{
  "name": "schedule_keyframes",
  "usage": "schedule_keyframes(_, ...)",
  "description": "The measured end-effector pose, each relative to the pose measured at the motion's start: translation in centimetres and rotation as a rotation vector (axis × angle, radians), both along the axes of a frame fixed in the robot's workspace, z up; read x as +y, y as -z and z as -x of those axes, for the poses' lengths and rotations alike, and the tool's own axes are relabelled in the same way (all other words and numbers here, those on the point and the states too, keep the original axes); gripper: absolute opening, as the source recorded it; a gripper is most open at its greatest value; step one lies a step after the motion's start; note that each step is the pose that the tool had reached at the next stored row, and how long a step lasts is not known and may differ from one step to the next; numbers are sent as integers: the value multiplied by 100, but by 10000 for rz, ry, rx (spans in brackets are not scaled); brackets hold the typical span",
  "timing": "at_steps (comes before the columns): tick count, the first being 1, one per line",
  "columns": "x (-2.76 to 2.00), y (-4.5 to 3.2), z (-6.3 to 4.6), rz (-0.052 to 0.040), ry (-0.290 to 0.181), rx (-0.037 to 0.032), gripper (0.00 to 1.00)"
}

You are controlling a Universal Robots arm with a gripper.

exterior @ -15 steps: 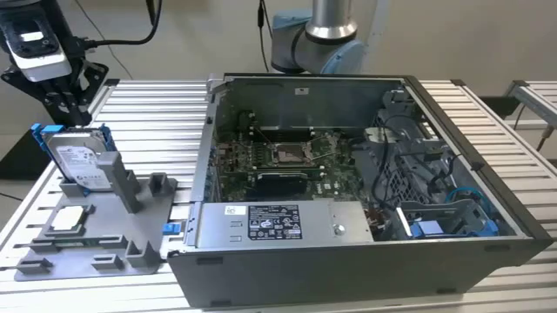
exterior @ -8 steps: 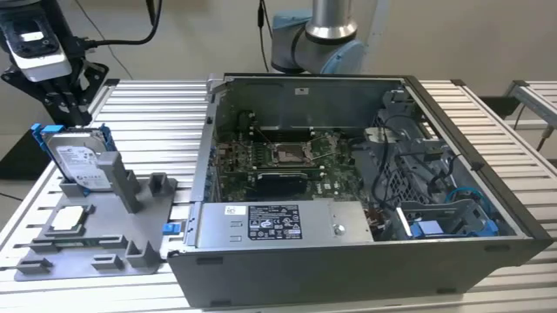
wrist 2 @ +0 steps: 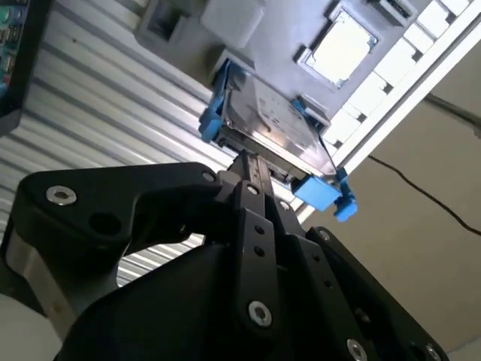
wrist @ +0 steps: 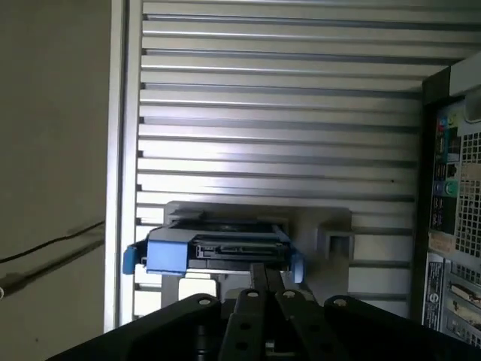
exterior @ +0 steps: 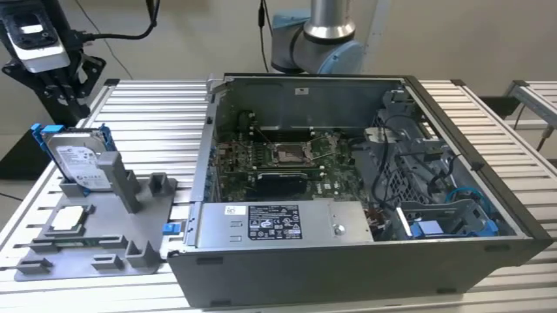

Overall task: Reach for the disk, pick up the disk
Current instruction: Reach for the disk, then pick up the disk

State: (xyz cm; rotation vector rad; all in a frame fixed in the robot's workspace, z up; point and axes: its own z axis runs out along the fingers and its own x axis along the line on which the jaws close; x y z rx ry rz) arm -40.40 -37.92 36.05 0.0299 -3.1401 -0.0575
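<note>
The disk (exterior: 80, 158) is a silver-grey hard drive with a white label and blue rails. It stands on edge in a slot of the grey holder (exterior: 109, 238) at the exterior view's left. My gripper (exterior: 62, 95) hangs above and behind it, well apart from it. In both wrist views the black fingers (wrist 2: 248, 171) (wrist: 266, 277) lie close together with nothing between them and point at the disk (wrist 2: 270, 124) (wrist: 218, 250). A clear gap still shows between the fingertips and the disk.
A small square silver chip (exterior: 70, 218) (wrist 2: 342, 45) lies on the holder in front of the disk. An open computer case (exterior: 348, 189) with a labelled grey box (exterior: 278, 223) stands at the exterior view's right. The ribbed metal table (exterior: 156, 124) lies beneath.
</note>
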Motion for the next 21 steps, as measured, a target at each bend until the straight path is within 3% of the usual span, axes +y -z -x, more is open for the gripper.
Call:
schedule_keyframes(6,0,14,270,-1,-1,28,0)
schedule_keyframes(11,-1,34,454,0,-1,109,0)
schedule_keyframes(21,-1,39,494,0,-1,137,0)
